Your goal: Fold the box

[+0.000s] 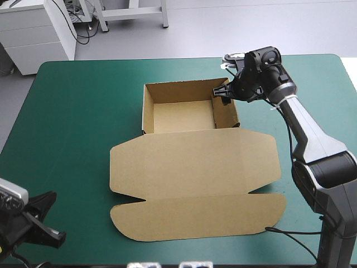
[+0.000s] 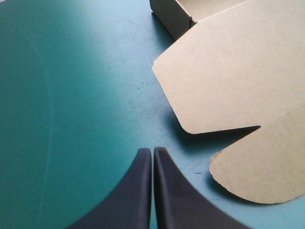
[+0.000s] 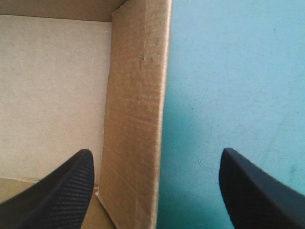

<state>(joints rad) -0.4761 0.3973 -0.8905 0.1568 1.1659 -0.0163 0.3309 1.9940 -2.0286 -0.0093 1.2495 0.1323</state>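
So here's where we are with the box [image 1: 192, 167]. It sits about mid-table. The tray [image 1: 184, 116] part, walls up, is at the 12 o'clock end. The lid [image 1: 195, 162] lies flat on the teal-green cover [image 1: 72, 111], running out toward 6 o'clock. It looks to us like most of the folding is done and we're tidying the walls.

Our right gripper [image 3: 156, 151] is at the tray's 2 o'clock corner, fingers wide apart, straddling the right wall [image 3: 138, 95]. One finger is inside the tray and the other is outside over the cover. Neither touches the board, as far as we can tell. Our left gripper [image 2: 152, 152] is moving at the table's 7 o'clock corner, fingers pressed together on nothing, near the lid's rounded flap (not doing anything useful there).

For this step we'd come down straight so the wall sits centred between the fingers, then squeeze gently and low so the tucked layer seats. A skewed pinch could bow the wall or drag the light tray sideways, since nothing pins the lid. Bringing the left gripper onto the lid might help.
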